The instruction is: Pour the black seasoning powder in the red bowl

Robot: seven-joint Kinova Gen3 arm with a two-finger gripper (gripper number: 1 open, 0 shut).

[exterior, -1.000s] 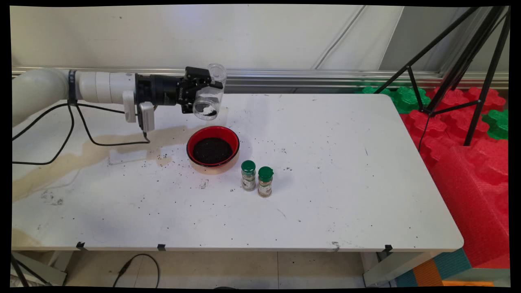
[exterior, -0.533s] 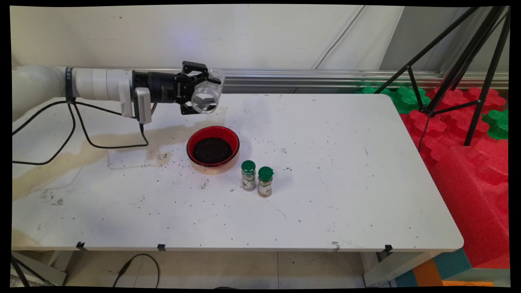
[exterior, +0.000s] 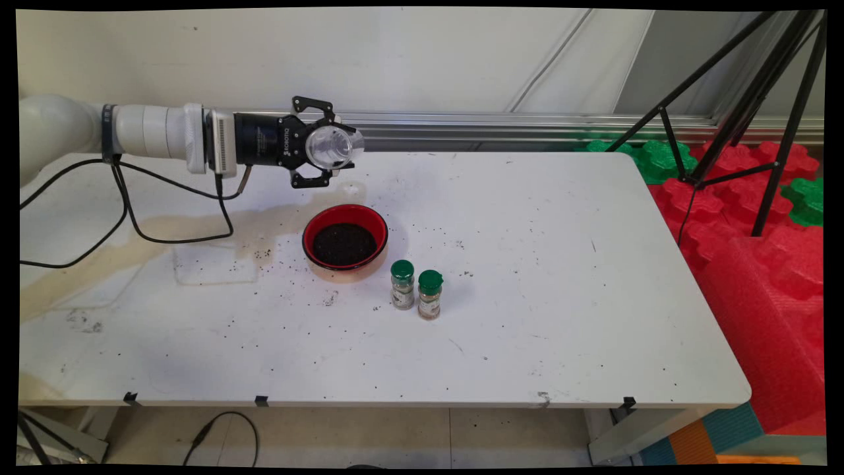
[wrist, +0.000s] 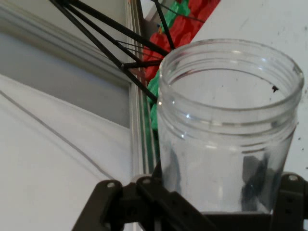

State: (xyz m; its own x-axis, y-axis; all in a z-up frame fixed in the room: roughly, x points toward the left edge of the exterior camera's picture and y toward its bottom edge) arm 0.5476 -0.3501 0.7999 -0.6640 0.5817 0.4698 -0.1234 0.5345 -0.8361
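Above the far left part of the tabletop, a clear plastic jar is held in the air by the gripper, whose black fingers are clenched on the jar's sides. The arm is stretched level from the left, and the jar is turned on its side so that one round end faces the main camera. On the black body of the gripper, white lettering can be read as ROBOTIQ. In the hand view the jar's threaded open mouth is seen pointing away from the hand; the jar appears nearly empty, with only a dark speck clinging near the rim.

Below the jar and slightly nearer the camera, a red bowl is set on the tabletop, filled with a dark, fine-grained material. The jar is held clear of the bowl, not touching it.

Just to the right of the bowl and nearer the front, two small spice bottles with green caps are stood upright side by side, close together. Their labels cannot be read.

Dark crumbs are scattered across the tabletop around the bowl, and the arm's brownish shadow is spread over the left side. Black cables are hung from the arm.
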